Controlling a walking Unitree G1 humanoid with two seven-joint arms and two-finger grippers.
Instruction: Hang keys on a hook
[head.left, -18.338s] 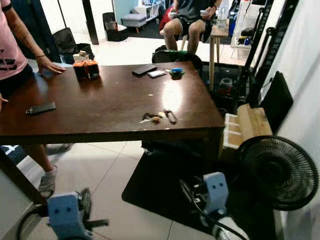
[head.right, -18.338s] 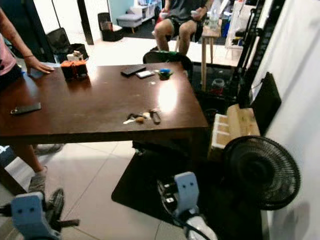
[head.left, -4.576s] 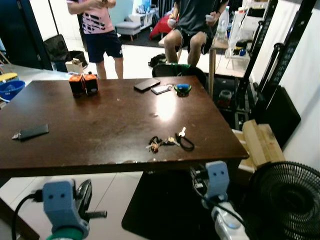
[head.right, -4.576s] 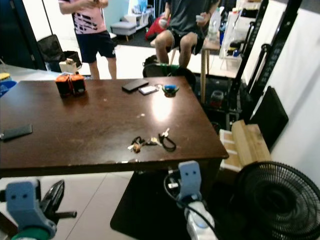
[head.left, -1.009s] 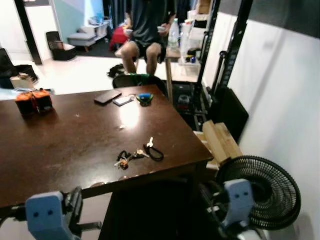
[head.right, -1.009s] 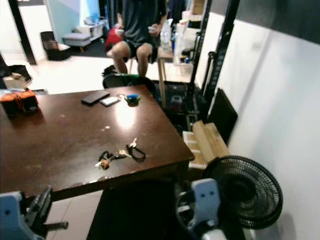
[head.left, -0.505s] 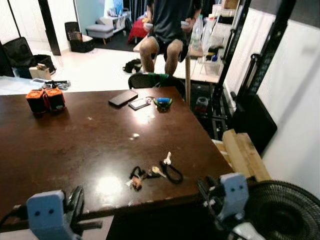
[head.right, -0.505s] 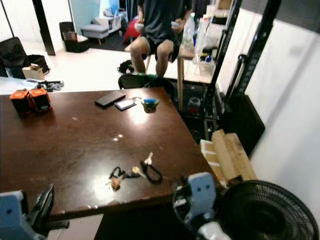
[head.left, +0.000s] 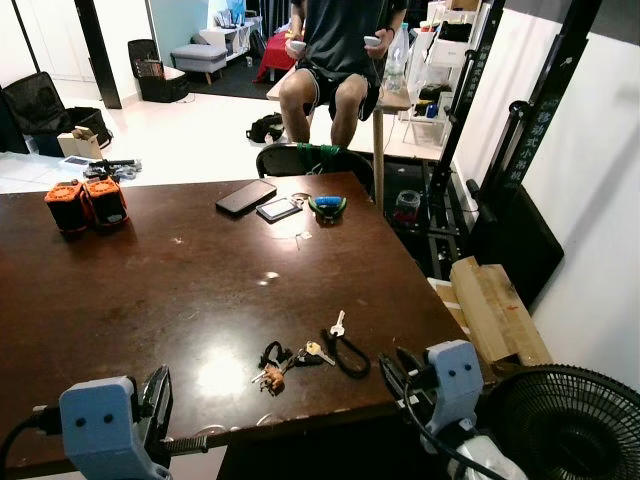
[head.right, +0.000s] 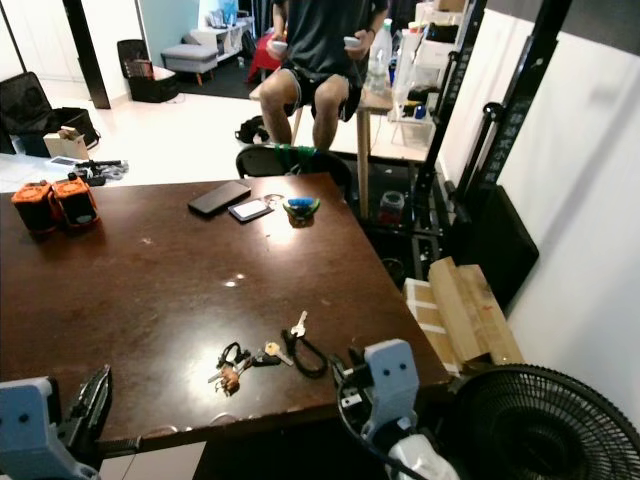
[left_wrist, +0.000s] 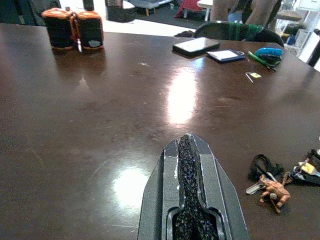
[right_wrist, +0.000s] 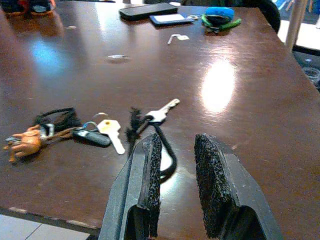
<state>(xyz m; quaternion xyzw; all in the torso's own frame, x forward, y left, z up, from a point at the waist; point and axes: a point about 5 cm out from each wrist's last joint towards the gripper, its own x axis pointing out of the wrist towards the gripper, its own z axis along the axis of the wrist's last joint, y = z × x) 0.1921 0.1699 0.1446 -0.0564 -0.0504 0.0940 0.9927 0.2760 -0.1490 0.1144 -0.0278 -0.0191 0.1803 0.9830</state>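
A bunch of keys with a black loop and a small orange charm lies on the dark wooden table, close to its near right corner. My right gripper is open and low over the table edge, its fingertips just short of the black loop and a silver key. In the left eye view that right gripper is at the table's near edge, right of the keys. My left gripper is shut with nothing in it, over the table's near edge, with the keys off to one side.
On the far side of the table lie a black phone, a smaller phone and a blue-green object; two orange blocks stand at far left. A person sits beyond. Wooden boxes and a fan stand right.
The camera has swung right and come closer to the table. The keys lie where they were. Both grippers now sit at the table's near edge.
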